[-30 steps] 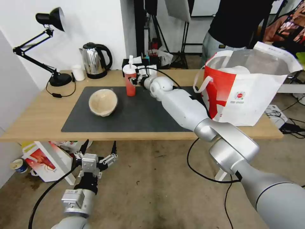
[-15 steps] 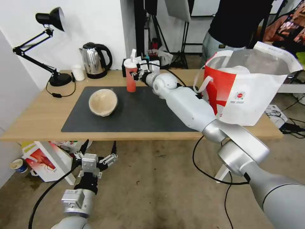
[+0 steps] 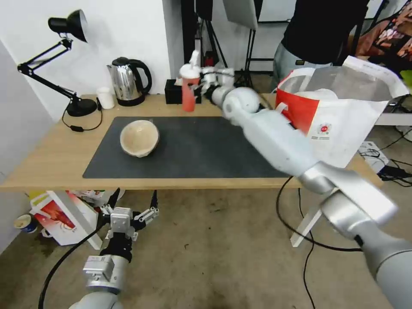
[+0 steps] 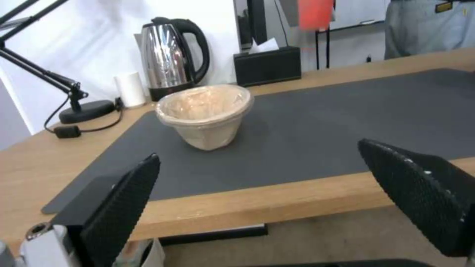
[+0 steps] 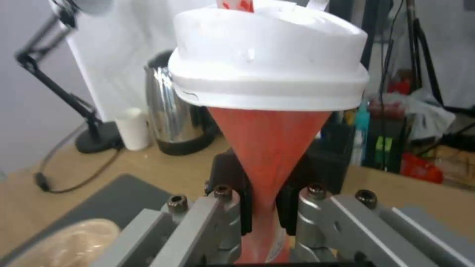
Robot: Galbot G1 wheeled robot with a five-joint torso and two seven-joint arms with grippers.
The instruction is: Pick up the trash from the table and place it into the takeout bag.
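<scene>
Red drink cup (image 3: 189, 88) with white lid, clamped in right gripper (image 3: 201, 86), hangs clear above table (image 3: 51, 159) at mat's 12 o'clock edge. Takeout bag (image 3: 339, 124) stands at cup's 3 o'clock. Beige bowl (image 3: 139, 137) sits on mat, cup's 7 o'clock. Left gripper (image 3: 131, 209) parked below table edge, jaws spread wide, holding nothing.

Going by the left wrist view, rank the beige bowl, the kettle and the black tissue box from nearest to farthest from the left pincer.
From the open left pincer, parked below the table's near edge:
1. Beige bowl, on the grey mat, closest.
2. Kettle, behind the bowl by the wall.
3. Black tissue box, at the back edge; only slightly farther than the kettle, a near call.
</scene>
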